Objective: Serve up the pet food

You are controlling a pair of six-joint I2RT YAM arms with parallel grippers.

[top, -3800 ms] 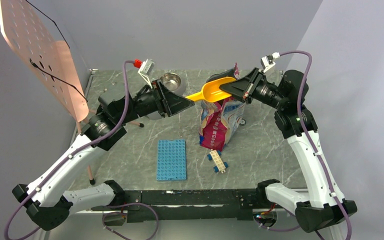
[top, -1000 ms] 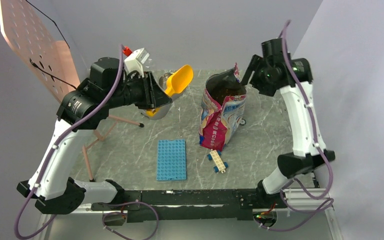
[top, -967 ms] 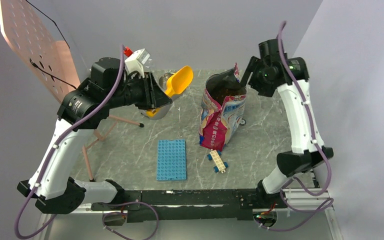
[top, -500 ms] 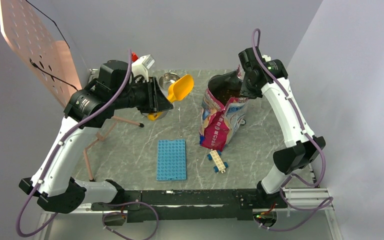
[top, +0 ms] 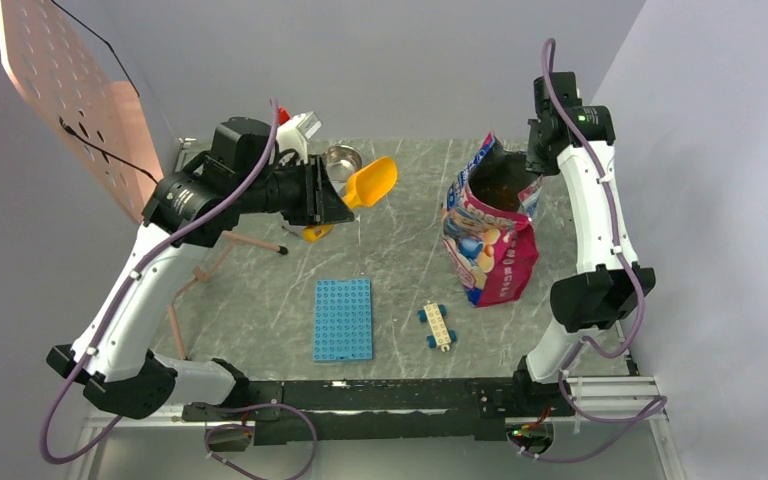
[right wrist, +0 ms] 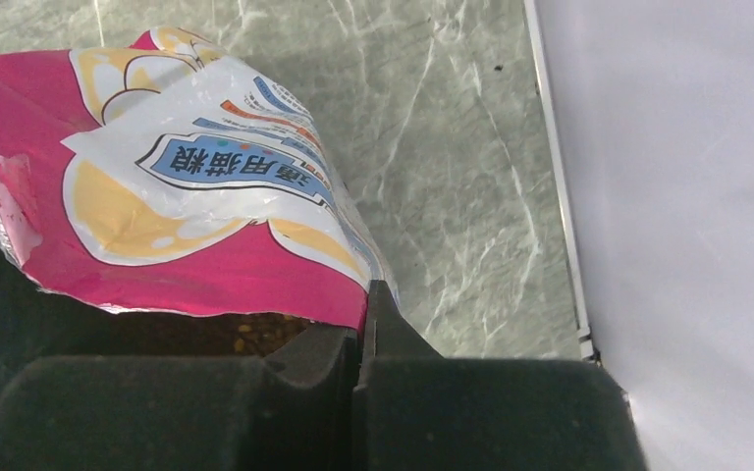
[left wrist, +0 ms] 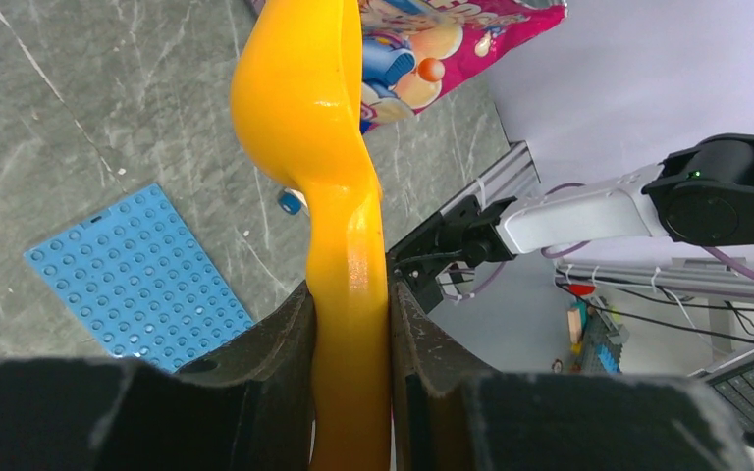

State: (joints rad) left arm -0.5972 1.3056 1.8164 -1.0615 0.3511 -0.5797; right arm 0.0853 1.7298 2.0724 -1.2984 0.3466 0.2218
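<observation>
Brown kibble (top: 500, 190) fills pink bag (top: 490, 255); right end effector (right wrist: 363, 322) pinches rim, left end effector (left wrist: 350, 324) clamps scoop (left wrist: 299, 88).

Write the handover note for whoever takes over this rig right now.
Left gripper: shut on the handle of the yellow scoop, which is held above the table beside the steel bowl and looks empty.
Right gripper: shut on the rim of the pet food bag, which stands open with kibble visible inside.
Done: bag open and steadied, scoop in hand.
Left: scoop kibble and tip it into the bowl. The bowl's contents cannot be made out.
</observation>
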